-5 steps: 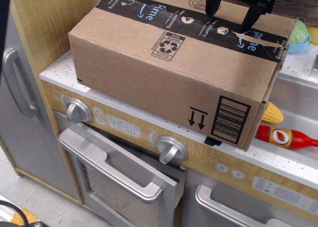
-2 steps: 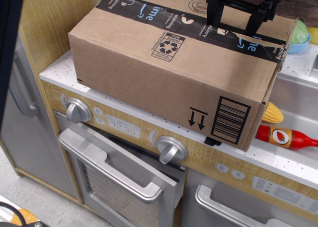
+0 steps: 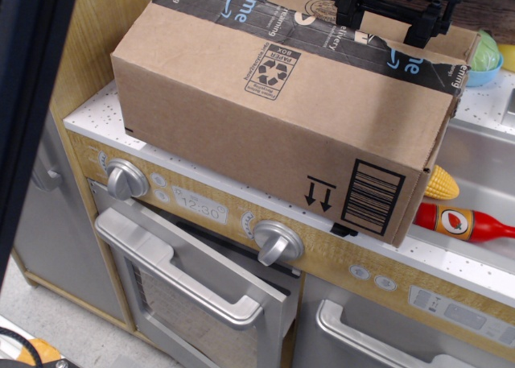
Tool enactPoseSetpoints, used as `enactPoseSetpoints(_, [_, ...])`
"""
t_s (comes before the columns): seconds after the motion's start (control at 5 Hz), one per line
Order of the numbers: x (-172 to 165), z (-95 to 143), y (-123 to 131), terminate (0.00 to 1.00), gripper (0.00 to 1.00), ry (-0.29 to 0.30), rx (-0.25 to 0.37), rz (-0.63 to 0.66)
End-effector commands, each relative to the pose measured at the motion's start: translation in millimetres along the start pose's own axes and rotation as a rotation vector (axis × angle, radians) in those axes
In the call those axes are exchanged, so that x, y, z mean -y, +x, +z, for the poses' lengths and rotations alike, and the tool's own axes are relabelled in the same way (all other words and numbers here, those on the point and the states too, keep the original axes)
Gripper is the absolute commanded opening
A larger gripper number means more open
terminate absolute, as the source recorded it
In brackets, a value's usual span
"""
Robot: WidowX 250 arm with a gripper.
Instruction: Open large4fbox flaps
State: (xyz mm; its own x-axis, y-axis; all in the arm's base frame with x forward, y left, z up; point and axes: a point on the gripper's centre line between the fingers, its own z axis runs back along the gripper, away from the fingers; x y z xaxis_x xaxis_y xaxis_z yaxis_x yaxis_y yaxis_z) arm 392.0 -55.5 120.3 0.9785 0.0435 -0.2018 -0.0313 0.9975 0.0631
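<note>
Large4fbox [image 3: 273, 118], a big matte brown corrugated carton, sits on the white speckled counter [image 3: 96, 110] above the toy oven's round silver knobs [image 3: 278, 241]. Its front flap tilts up, partly open, crossed by glossy black tape [image 3: 298, 30] with blue lettering. The black, angular gripper [image 3: 390, 26] has both fingers spread, their tips on the taped top near the right end, grasping nothing. Beside the box lie a yellow plastic corn [image 3: 440, 184] and a red bottle [image 3: 463, 222].
</note>
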Motion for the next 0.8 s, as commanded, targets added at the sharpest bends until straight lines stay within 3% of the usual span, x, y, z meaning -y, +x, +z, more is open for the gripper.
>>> enactPoseSetpoints(0.0, [-3,33,-28,0.0,1.0,0.019,-0.031,0.024])
enactPoseSetpoints(0.6, [0,62,-92,0.0,1.0,0.149,0.029,0.183])
